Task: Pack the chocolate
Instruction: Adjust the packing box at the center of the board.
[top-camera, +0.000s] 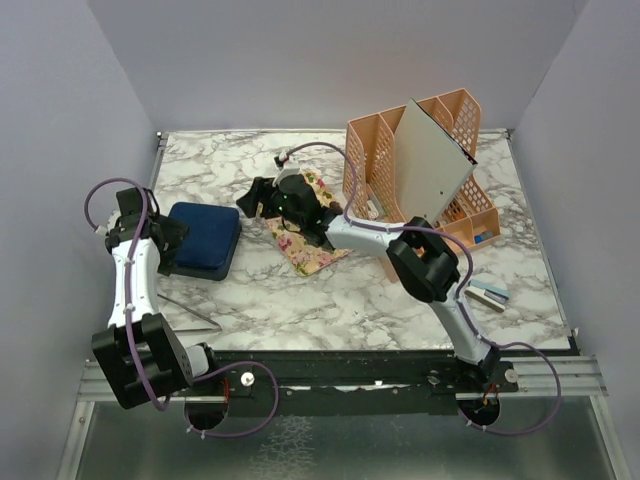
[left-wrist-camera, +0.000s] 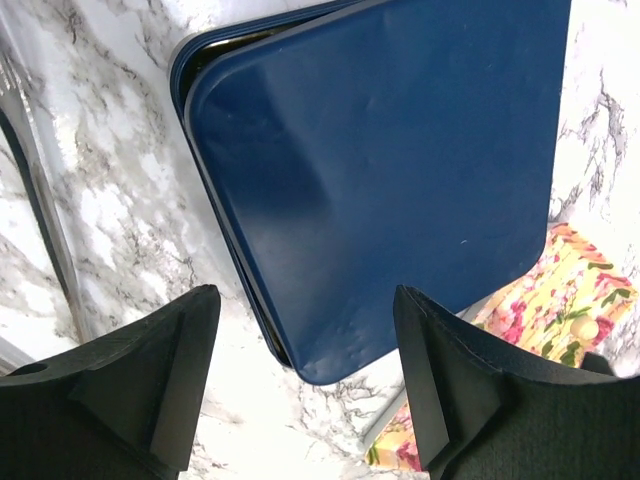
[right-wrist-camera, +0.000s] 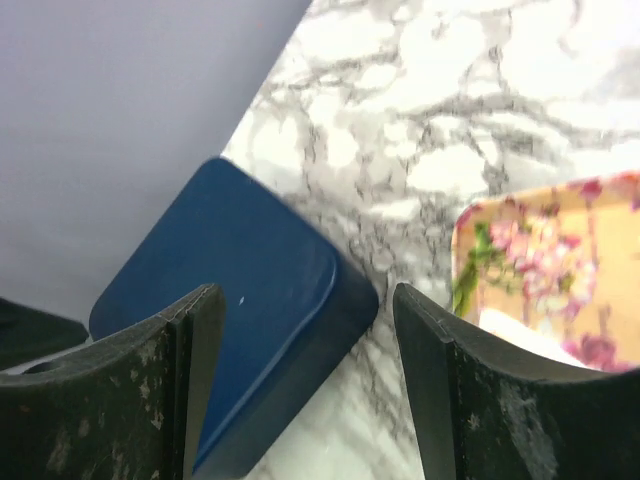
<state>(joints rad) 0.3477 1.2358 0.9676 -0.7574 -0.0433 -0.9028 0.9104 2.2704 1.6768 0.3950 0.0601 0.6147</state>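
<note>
The dark blue box (top-camera: 205, 238) lies on the marble table with its lid on; in the left wrist view the lid (left-wrist-camera: 380, 170) sits slightly off its base. My left gripper (top-camera: 172, 240) hovers at the box's left side, open and empty (left-wrist-camera: 305, 390), with a box corner between its fingers' line. My right gripper (top-camera: 250, 200) is open and empty (right-wrist-camera: 305, 380), above the table between the box (right-wrist-camera: 240, 300) and a floral tray (top-camera: 310, 245). On that tray lies one small cream rounded piece (left-wrist-camera: 583, 327), likely chocolate. Other chocolate is hidden under the right arm.
An orange mesh organizer (top-camera: 400, 170) stands at the back right with a grey board (top-camera: 430, 160) leaning in it. Small flat blocks (top-camera: 490, 293) lie at the right front. A pair of metal tongs (top-camera: 190, 308) lies in front of the box. Grey walls surround the table.
</note>
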